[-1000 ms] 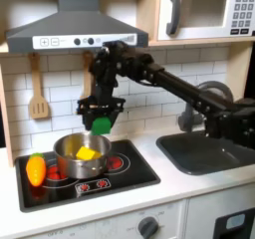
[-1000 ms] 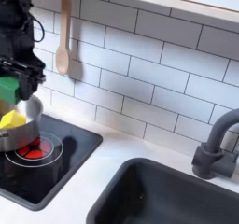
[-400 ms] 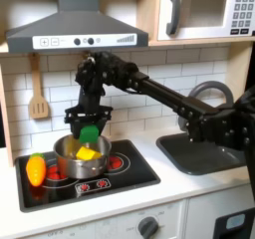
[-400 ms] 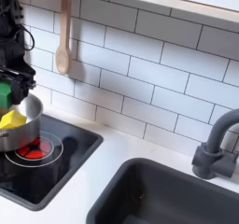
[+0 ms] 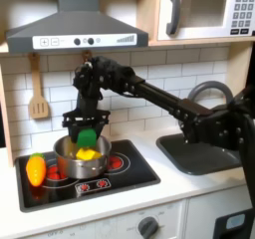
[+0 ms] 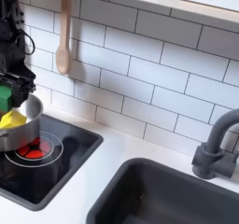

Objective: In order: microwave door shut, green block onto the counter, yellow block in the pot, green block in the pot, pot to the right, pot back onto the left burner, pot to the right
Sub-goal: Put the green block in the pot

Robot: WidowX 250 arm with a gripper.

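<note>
White subway-tile wall behind, black cooktop point(image 5: 100, 178) set in the counter point(image 5: 189, 188). Gripper point(image 5: 87, 135) sits directly over the pot point(image 5: 80, 158) between the two burners, jaws clamped on the green block point(image 5: 88, 136), block just above the rim. Yellow block point(image 5: 87, 154) lies inside the pot, also seen in the second exterior view point(image 6: 13, 119). Microwave door point(image 5: 196, 11) is closed, upper right in the first exterior view.

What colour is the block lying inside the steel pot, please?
Yellow: the yellow block in the pot shows best in the first exterior view.
</note>
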